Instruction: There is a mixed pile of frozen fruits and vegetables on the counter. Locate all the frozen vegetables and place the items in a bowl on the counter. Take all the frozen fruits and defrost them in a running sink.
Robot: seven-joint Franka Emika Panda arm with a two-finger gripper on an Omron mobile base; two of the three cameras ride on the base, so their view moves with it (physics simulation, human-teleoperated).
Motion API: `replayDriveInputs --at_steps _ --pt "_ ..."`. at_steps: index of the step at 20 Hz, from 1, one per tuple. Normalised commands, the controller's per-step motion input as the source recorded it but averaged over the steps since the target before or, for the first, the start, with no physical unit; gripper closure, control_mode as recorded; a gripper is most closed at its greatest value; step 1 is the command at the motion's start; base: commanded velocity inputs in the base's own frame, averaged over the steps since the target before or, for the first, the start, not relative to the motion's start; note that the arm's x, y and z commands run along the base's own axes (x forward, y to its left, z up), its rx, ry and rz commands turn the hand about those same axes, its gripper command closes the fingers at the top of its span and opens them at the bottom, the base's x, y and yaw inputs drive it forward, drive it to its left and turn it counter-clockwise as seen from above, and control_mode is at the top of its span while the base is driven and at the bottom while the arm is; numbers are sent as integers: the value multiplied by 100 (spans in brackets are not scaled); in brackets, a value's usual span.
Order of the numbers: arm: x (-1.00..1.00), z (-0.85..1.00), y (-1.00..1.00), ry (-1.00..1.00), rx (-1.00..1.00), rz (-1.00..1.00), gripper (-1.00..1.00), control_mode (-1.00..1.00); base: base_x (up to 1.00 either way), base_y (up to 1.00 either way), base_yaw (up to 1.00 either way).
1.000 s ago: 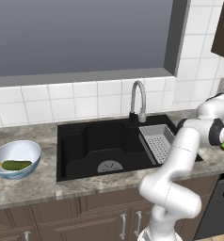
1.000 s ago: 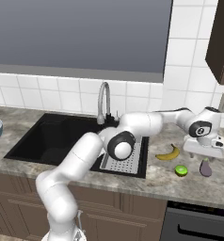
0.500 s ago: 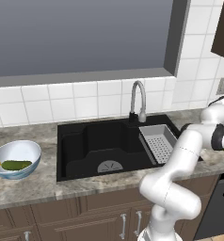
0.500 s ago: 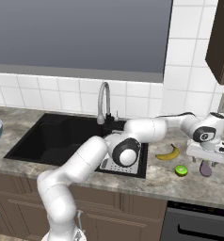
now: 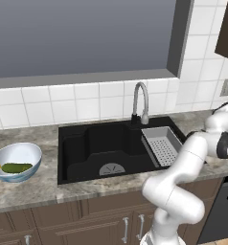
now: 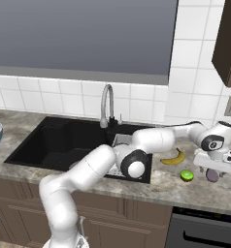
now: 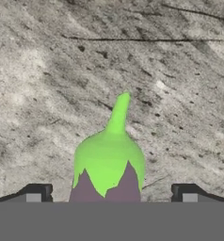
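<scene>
Eggplant (image 7: pixel 108 164) sits right under my tool (image 7: pixel 111 195) in the hand view: a dull grey-purple body capped with a bright green calyx, its green stem pointing away from the camera across the speckled bench (image 7: pixel 48 70). The two dark fingertips (image 7: pixel 36 193) stand wide apart on either side of it, released, with nothing between them touching the pads as far as I can see.

From the right base view I get the wider layout. The tool (image 6: pixel 215 167) hangs low over the eggplant (image 6: pixel 212 175), which shows as a small purple lump near the bench's front edge, at the right end. Just to its left lies the round bright green lime (image 6: pixel 187 175), and a little further back and left the curved yellow banana (image 6: pixel 172 158), all three apart from one another on the bench (image 6: pixel 185 189). The black sink (image 6: pixel 64 143) with its chrome faucet (image 6: pixel 107 104) is well to the left.

The left base view gives me what the other two cannot: the pale blue-white bowl (image 5: pixel 17 152) stands at the far left end of the bench (image 5: pixel 34 189), well apart from the sink (image 5: pixel 96 148), with the dark green cucumber (image 5: pixel 16 168) lying inside it. I also see the grey perforated tray (image 5: pixel 163 146) in the right part of the basin.
</scene>
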Motion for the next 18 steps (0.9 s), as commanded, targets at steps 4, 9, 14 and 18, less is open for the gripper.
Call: replayDriveInputs --at_steps 4,9,14,18 --pt "0 -26 -7 10 2 0 100 -100 0 0 0" --pt "0 -18 -6 3 4 0 100 -100 0 0 0" --pt "-1 -16 -2 0 6 0 100 -100 0 0 0" --pt "0 4 5 2 13 0 100 -100 0 0 0"
